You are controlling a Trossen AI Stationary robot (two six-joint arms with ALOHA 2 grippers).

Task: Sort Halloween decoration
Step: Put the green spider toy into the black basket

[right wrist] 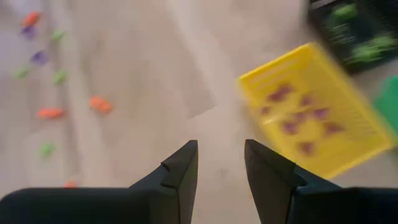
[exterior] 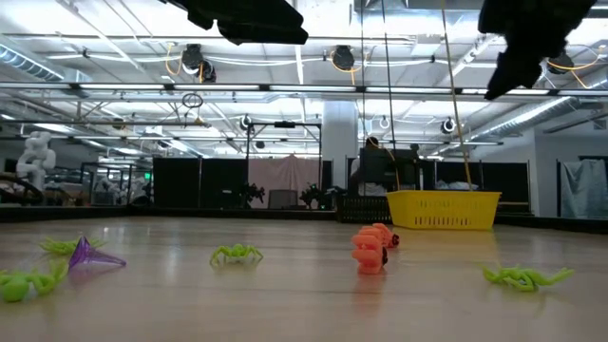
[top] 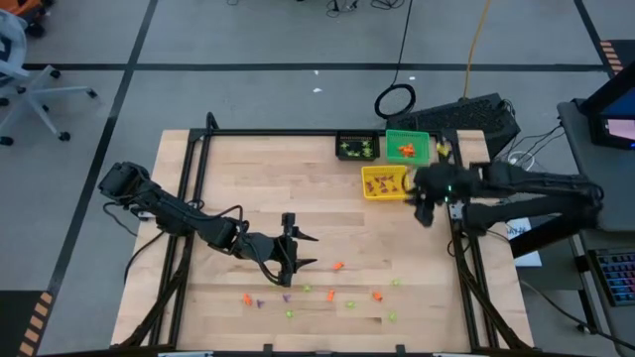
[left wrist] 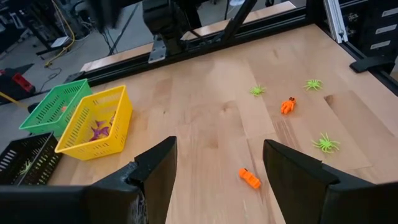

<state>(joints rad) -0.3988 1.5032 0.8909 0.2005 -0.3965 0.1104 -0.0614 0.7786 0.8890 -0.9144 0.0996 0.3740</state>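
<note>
**Both grippers empty over the bench, trinkets strewn along the near edge**

The left gripper [top: 301, 250] hangs over the middle of the bench, fingers spread wide with nothing between them. In its wrist view bare wood shows through the gap, and an orange trinket [left wrist: 249, 178] lies just beyond the fingertips, its long axis running slantwise across the boards.

The right gripper [top: 424, 210] sits near the right edge, just beside the yellow bin [top: 385, 182]. Its fingers stand a little apart and hold nothing; wood shows between them too.

The loose trinkets [top: 327, 290] are scattered in a ragged band along the near edge of the bench: orange, purple and light-green pieces, each lying apart from the next. From table height, an orange figure [exterior: 367, 252] stands upright, a purple cone [exterior: 87, 255] lies on its side with its tip pointing right, and green spiders [exterior: 527, 276] sprawl flat. Which way the smaller ones point, I can't tell.

Up at the far right corner sit three bins: the black bin [top: 357, 147] with green pieces in it, the green bin [top: 408, 148] with orange ones, and the yellow bin with purple ones.
</note>
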